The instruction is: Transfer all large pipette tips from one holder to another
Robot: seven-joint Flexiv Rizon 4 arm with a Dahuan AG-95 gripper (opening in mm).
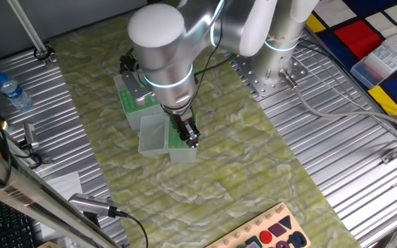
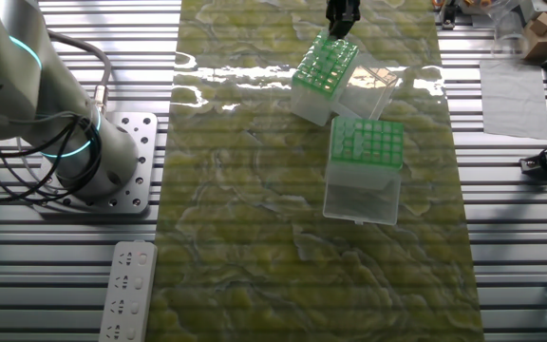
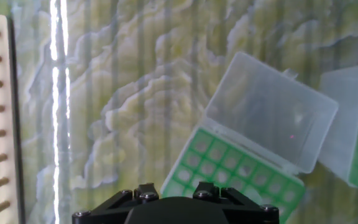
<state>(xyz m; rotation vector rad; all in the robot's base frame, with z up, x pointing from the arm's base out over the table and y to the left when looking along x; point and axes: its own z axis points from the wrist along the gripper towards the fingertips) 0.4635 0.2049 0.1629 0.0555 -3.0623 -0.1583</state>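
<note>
Two translucent tip holders lie with lids open on the mottled green mat. The one nearest my gripper [image 2: 342,19] has a darker green grid rack [image 2: 326,66], also in the hand view [image 3: 229,171], and stands tilted. My gripper [image 1: 192,140] hangs right over its far edge. The second holder [image 2: 367,142] shows a paler mint grid that looks like the large pipette tips. In the first fixed view this holder [image 1: 133,98] is partly hidden by the arm. The hand view shows the tips of my fingers, with an open gap between them.
The open lids [image 3: 269,118] [image 2: 361,201] jut out beside each holder. A board with coloured pegs [image 1: 274,234] lies at the mat's near end. A water bottle [image 1: 14,91] stands on the ribbed metal table, and the arm's base plate [image 2: 122,161] sits beside the mat.
</note>
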